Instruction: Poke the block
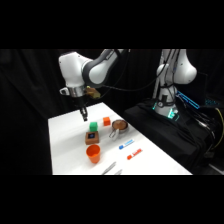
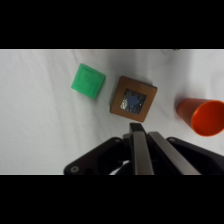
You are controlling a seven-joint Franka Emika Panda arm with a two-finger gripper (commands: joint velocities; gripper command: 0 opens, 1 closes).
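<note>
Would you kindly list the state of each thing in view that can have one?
hand: fingers together, shut, holding nothing, above the table
green block: resting on the table, untouched
brown block: flat on the table, blue mark on top, beside the green block
orange cup: upright, open end up
metal cup: on the table; contents cannot be told
orange block: resting on the table

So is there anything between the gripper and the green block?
No. In the side view the gripper hangs just above the green block, with only bare white table showing between them.
</note>
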